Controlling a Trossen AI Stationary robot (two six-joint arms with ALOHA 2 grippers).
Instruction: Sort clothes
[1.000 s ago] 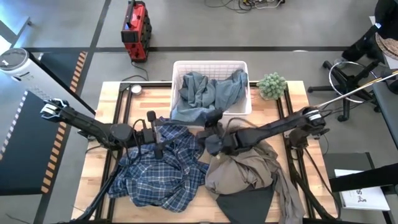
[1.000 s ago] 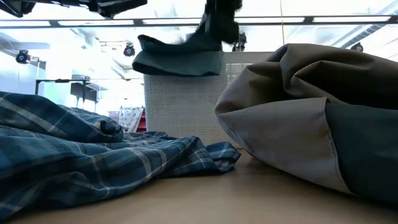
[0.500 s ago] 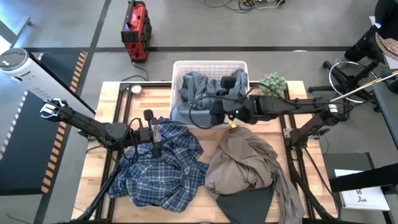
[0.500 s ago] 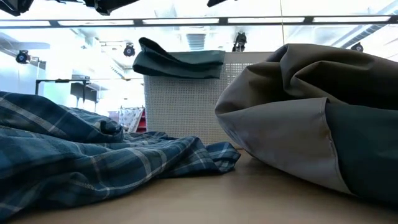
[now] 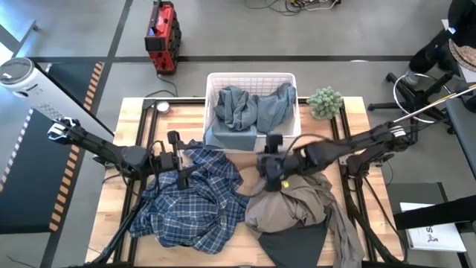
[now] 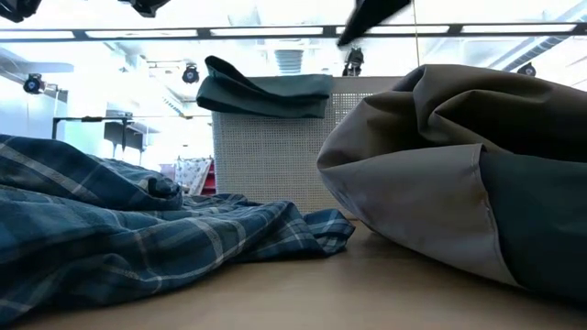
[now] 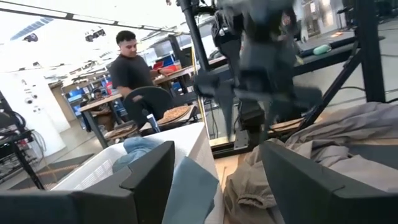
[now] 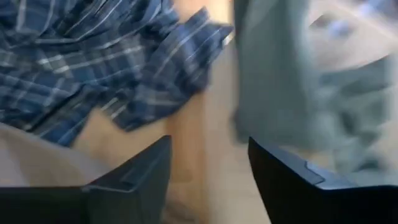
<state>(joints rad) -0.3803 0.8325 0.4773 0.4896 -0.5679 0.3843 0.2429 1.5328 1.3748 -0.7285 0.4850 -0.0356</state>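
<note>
The blue-white plaid shirt (image 5: 192, 199) lies spread on the table's left half. The taupe garment (image 5: 294, 199) lies heaped to its right, with the dark grey-green tee (image 5: 291, 249) at its near edge. The grey-blue shirt (image 5: 249, 108) fills the white bin (image 5: 251, 77) and hangs over its near rim. My left gripper (image 5: 178, 158) hovers open and empty over the plaid shirt's far edge (image 7: 214, 180). My right gripper (image 5: 269, 162) hovers open and empty over the taupe garment's far end (image 8: 208, 180). The white textured top and the small white piece are not in view.
A small green plant (image 5: 326, 102) stands right of the bin at the far edge. A round metal piece (image 5: 162, 106) lies at the far left. A person (image 7: 129, 68) stands in the room beyond the table. Bare wood shows between the two heaps (image 8: 193, 137).
My right gripper swung from the bin's near rim toward the far edge, over the bin, then came back toward the near edge. It now hovers over the taupe garment's far end. The clothes lie as before.
</note>
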